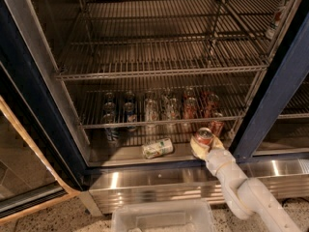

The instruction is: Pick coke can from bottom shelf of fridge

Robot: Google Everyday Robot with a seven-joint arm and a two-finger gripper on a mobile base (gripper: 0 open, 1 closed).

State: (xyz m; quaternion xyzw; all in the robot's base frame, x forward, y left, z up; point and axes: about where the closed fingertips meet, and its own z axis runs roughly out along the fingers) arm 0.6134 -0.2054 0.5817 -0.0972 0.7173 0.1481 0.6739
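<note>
The gripper (205, 141), at the front right of the bottom shelf (120, 154), is clamped around the coke can (204, 134) and covers its lower body; only the top and a red strip show. The arm (251, 199) runs off the bottom-right corner. The standing cans (150, 111) are crossed by the bars of the wire rack (96, 123), and their labels are unreadable. Lettering on the 1 lying can (157, 148) is too small to read. The plastic bin (161, 215) is cut by the bottom edge. A bottle-like thing (276, 16) at upper right is half hidden by the fridge frame (285, 86).
</note>
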